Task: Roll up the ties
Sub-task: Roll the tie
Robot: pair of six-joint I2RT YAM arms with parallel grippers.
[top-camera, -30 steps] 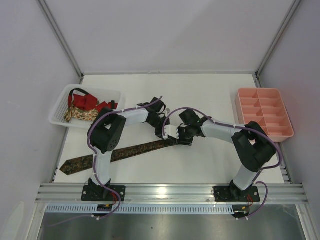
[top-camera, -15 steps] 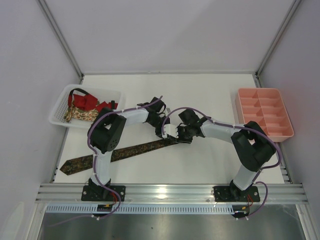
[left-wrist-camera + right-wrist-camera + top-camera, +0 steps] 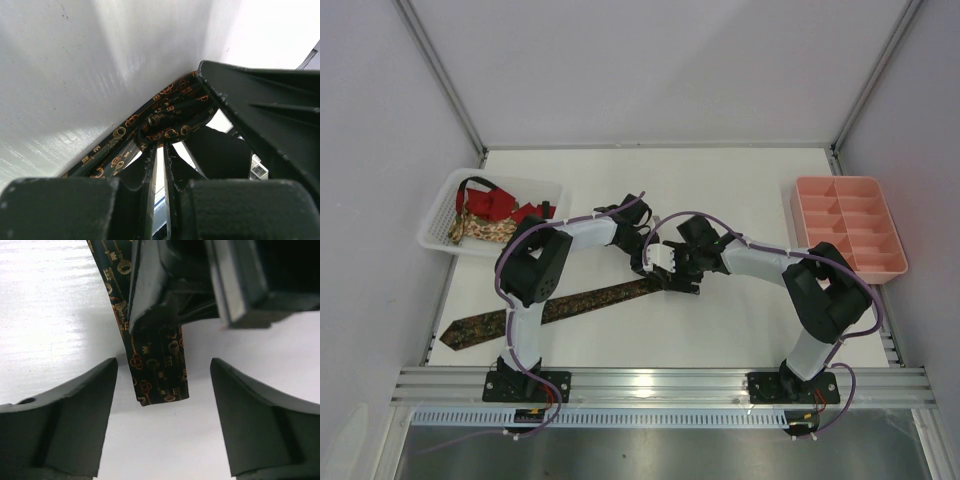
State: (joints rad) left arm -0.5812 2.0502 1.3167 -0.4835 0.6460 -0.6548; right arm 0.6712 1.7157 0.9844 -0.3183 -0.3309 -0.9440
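Note:
The dark brown tie (image 3: 570, 303) with a gold pattern lies diagonally on the white table, its wide pointed end at the near left. My left gripper (image 3: 653, 268) is shut on its narrow end, which folds over the fingertips in the left wrist view (image 3: 165, 122). My right gripper (image 3: 678, 275) is open just right of it, jaws wide on either side of the tie's square end (image 3: 160, 382) and not touching it. A red tie (image 3: 495, 203) and a beige floral tie (image 3: 470, 228) lie in the basket.
A white mesh basket (image 3: 433, 238) stands at the far left of the table. A pink compartment tray (image 3: 847, 181) stands at the right edge. The two wrists sit close together mid-table, and a metal rail runs along the near edge.
My right gripper has shifted slightly away from me. The tie's narrow end has stayed with the left gripper. The wide end has stayed put.

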